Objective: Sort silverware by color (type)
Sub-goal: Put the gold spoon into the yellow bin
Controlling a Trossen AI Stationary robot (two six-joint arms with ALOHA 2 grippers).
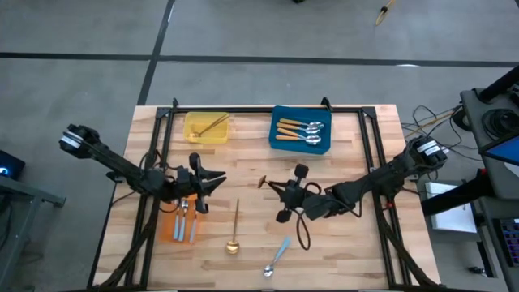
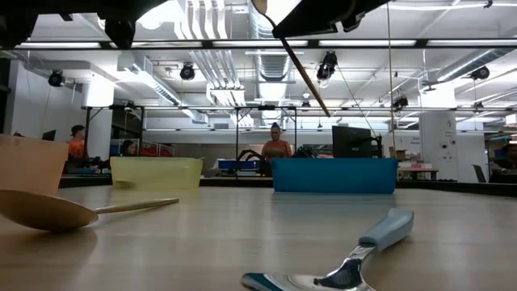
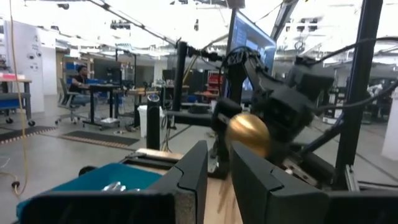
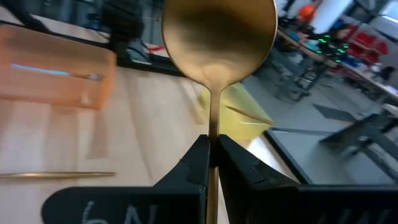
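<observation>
Gold spoon [image 4: 217, 46] upright in right pincer [image 4: 212, 155] — held mid-table

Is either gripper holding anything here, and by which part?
The right gripper pinches a gold spoon by its thin handle just below the bowl. The left gripper holds nothing.

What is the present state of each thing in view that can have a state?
right gripper: shut on held gold spoon, raised.
left gripper: open, empty, near orange tray.
yellow tray: holds two thin gold utensils.
blue tray: holds orange-handled spoons.
loose gold spoon: lying on table.
blue-handled spoon: lying on table.
</observation>
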